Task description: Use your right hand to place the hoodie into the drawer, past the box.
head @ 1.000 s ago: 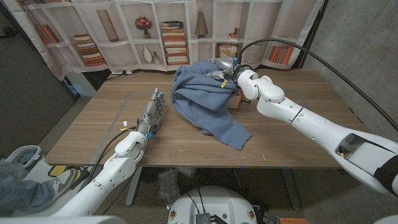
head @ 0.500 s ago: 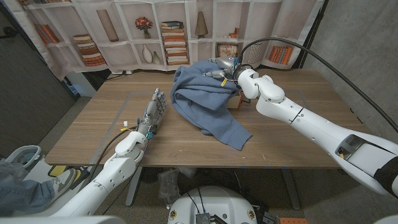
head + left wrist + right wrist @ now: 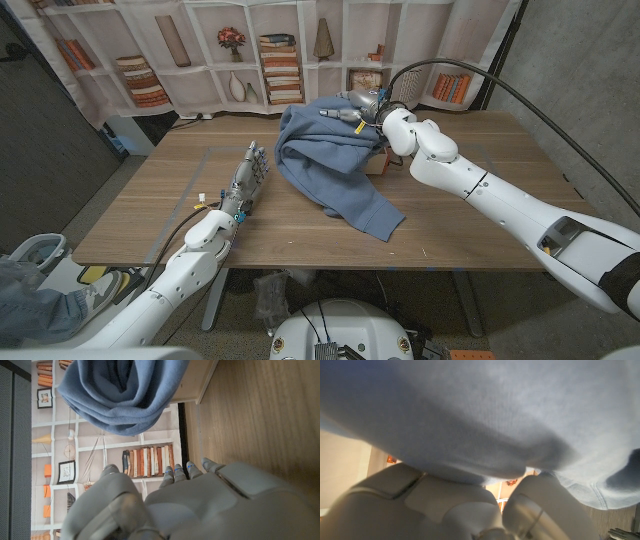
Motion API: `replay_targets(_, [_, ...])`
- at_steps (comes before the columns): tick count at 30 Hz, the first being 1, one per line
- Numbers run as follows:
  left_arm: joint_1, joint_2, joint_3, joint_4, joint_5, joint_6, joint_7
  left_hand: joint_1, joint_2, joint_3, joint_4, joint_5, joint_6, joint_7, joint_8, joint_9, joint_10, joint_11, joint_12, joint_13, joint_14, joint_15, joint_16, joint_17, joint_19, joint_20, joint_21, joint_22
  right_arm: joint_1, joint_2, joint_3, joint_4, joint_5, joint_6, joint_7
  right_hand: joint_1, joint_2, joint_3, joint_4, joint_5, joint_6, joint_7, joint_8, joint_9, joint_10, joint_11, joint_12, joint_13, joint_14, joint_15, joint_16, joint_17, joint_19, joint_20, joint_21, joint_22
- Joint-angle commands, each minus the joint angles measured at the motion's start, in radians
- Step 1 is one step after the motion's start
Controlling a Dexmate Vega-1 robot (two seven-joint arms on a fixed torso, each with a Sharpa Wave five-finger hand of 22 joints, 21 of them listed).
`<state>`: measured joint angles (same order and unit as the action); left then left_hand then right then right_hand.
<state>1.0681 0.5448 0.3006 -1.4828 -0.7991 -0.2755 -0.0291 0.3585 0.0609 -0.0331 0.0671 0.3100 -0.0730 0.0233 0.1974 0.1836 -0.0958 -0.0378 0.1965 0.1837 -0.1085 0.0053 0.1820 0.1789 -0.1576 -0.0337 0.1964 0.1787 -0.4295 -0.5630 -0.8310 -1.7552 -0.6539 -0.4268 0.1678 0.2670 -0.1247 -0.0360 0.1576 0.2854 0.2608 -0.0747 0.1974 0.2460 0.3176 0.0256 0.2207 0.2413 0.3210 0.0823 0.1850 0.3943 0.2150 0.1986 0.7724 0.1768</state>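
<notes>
One box (image 3: 377,162) under draped hoodie (image 3: 330,160)

Wooden table (image 3: 480,235), backdrop printed with bookshelves (image 3: 200,50) behind.

Soft matt blue cloth on the hoodie (image 3: 325,150), draped in folds under the silver-grey right hand (image 3: 362,108). Smooth brown wood grain, satin finish, across the worktop (image 3: 480,225) below.
</notes>
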Motion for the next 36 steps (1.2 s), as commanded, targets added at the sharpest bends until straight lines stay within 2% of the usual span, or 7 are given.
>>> replay_targets(1, [-0.008, -0.002, 0.001, 0.014, -0.005, 0.000, -0.011, 0.003, 0.011, -0.002, 0.003, -0.002, 0.004, -0.001, 0.001, 0.004, -0.006, -0.003, 0.004, 0.004, -0.009, -0.001, 0.007, 0.005, -0.009, -0.019, 0.005, 0.004, 0.001, -0.009, 0.004, -0.031, 0.042, -0.030, -0.008, -0.025, 0.002, -0.010, 0.010, 0.009, 0.007, 0.000, 0.005, 0.000, 0.005, 0.008, 0.004, 0.000, -0.001, 0.010, 0.003, -0.004, 0.002, 0.008, -0.011, 0.002])
replay_targets(13, [-0.013, -0.009, 0.004, 0.025, -0.005, -0.005, -0.016, 0.003, 0.012, -0.004, 0.003, -0.002, 0.004, -0.001, 0.001, 0.004, -0.007, -0.002, 0.004, 0.004, -0.009, -0.002, 0.007, 0.005, -0.009, -0.019, 0.005, 0.004, -0.003, -0.030, 0.005, -0.071, 0.045, -0.032, -0.022, -0.059, 0.002, -0.030, 0.005, 0.017, -0.014, 0.004, -0.003, -0.010, -0.014, 0.012, 0.000, -0.008, -0.020, 0.018, 0.000, -0.027, -0.003, 0.014, -0.033, 0.000])
replay_targets(26, [-0.008, -0.004, 0.002, 0.014, -0.003, -0.001, -0.009, 0.004, 0.013, -0.006, 0.003, -0.002, 0.005, -0.001, 0.001, 0.004, -0.007, 0.000, 0.004, 0.004, -0.009, -0.001, 0.007, 0.005, -0.009, -0.019, 0.005, 0.004, -0.006, -0.047, 0.020, -0.095, 0.039, 0.005, -0.048, -0.064, 0.006, -0.037, -0.003, 0.023, -0.012, 0.001, 0.000, -0.017, -0.014, 0.010, 0.003, -0.013, -0.019, 0.014, 0.002, -0.044, -0.002, 0.014, -0.047, -0.001])
replay_targets(30, [-0.007, -0.002, 0.001, 0.013, -0.003, -0.002, -0.009, 0.004, 0.013, -0.006, 0.003, -0.002, 0.002, 0.001, 0.000, 0.004, -0.008, 0.002, 0.004, 0.004, -0.011, 0.002, 0.006, 0.005, -0.008, -0.030, 0.006, 0.004, -0.005, -0.049, 0.028, -0.108, 0.034, 0.005, -0.052, -0.064, 0.009, -0.038, -0.006, 0.026, -0.023, 0.001, -0.003, -0.019, -0.016, 0.007, 0.002, -0.015, -0.019, 0.013, 0.003, -0.051, -0.002, 0.014, -0.053, -0.001])
replay_targets(33, [-0.006, -0.001, -0.001, 0.011, -0.004, -0.001, -0.009, 0.005, 0.013, -0.007, 0.003, -0.002, 0.002, 0.001, 0.000, 0.004, -0.009, 0.003, 0.004, 0.004, -0.012, 0.002, 0.006, 0.005, -0.008, -0.030, 0.006, 0.004, -0.006, -0.048, 0.034, -0.115, 0.032, 0.004, -0.054, -0.063, 0.011, -0.038, -0.008, 0.028, -0.026, -0.001, -0.004, -0.021, -0.014, 0.016, 0.004, -0.016, -0.020, 0.010, 0.003, -0.055, -0.001, 0.014, -0.056, -0.001])
replay_targets(36, [-0.006, 0.000, -0.002, 0.012, -0.005, -0.003, -0.011, 0.005, 0.014, -0.007, 0.003, -0.002, 0.001, 0.001, 0.000, 0.004, -0.009, 0.003, 0.003, 0.004, -0.013, 0.003, 0.006, 0.005, -0.008, -0.031, 0.006, 0.004, -0.006, -0.049, 0.040, -0.125, 0.032, -0.001, -0.052, -0.062, 0.012, -0.039, -0.009, 0.029, -0.027, -0.001, -0.003, -0.022, -0.016, 0.013, 0.004, -0.016, -0.020, 0.009, 0.004, -0.058, 0.000, 0.014, -0.058, -0.001])
